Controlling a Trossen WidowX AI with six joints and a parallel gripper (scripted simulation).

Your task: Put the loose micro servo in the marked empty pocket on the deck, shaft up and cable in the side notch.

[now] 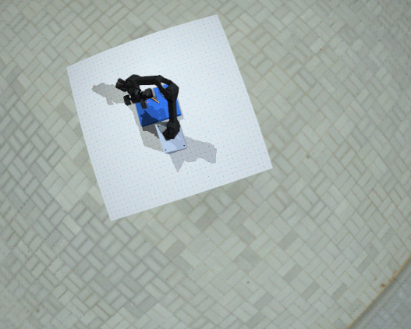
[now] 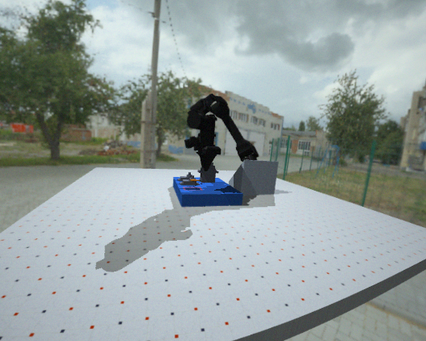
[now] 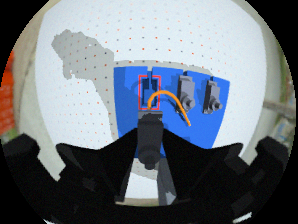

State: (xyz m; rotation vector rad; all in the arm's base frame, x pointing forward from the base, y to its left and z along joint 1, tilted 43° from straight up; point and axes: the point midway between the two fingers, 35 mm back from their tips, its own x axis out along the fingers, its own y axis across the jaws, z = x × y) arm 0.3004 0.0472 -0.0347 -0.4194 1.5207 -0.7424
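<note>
The loose micro servo (image 2: 208,174) (image 3: 150,134) is held between the fingers of the gripper (image 1: 143,104) (image 2: 208,165) (image 3: 149,131), which are closed on its body with the jaws partly apart. In the wrist view the marked pocket (image 2: 192,188) (image 3: 146,92) is seen directly ahead of the servo's cable end, on the blue deck (image 1: 159,111) (image 2: 212,199) (image 3: 125,90), and the two long axes are shown nearly in line. The output shaft (image 3: 150,156) is carried at the end away from the pocket, as is also seen on the two seated servos (image 3: 186,95) (image 3: 214,97) to the right of the pocket in that view. Little turning therefore seems to be called for: the servo is to be shifted along its own length until it is centred over the red outline, then lowered. Whether its underside is quite level cannot be told. The orange cable (image 1: 155,100) (image 2: 194,180) (image 3: 172,94) is a likelier source of trouble. It is bent sideways toward the nearer seated servo, while the side notch (image 3: 150,71) is opened at the pocket's far end, so the cable could be trapped under an ear or left outside the notch if the descent is made without its being guided in.
</note>
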